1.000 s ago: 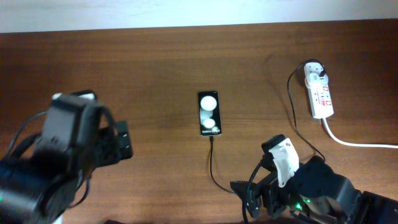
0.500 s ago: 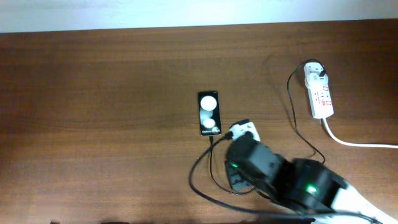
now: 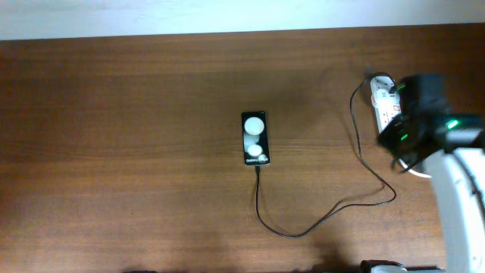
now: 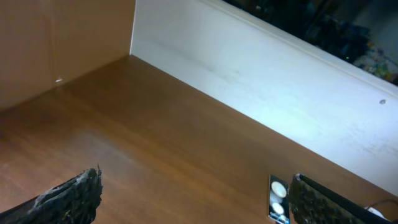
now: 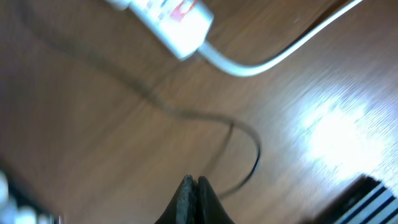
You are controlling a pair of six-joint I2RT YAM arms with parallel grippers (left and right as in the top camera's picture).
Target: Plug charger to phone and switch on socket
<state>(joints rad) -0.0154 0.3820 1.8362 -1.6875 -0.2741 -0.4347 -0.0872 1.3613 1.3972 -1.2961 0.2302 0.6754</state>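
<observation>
Clenched with its two dark fingertips pressed together on nothing, the right claw [image 5: 194, 190] hangs above the brown wooden bench [image 3: 136, 152], near the cord end of the elongated white plastic power-strip socket [image 5: 171, 25], apart from it. Its wrist view is blurred. From overhead, the right arm [image 3: 424, 114] covers much of that socket, which lies at the bench's far right with a thick white cord [image 5: 267, 53] leaving its near end. A long thin black charger cable [image 3: 333, 212] runs from a white plug [image 3: 381, 80] at the socket's far end, loops across the bench and meets the near short edge of the small flat black rectangular phone [image 3: 255, 139], which lies mid-bench showing two white round spots. The left claw [image 4: 194, 186] is released, fingers spread wide, well above the bench, with the phone visible beyond.
</observation>
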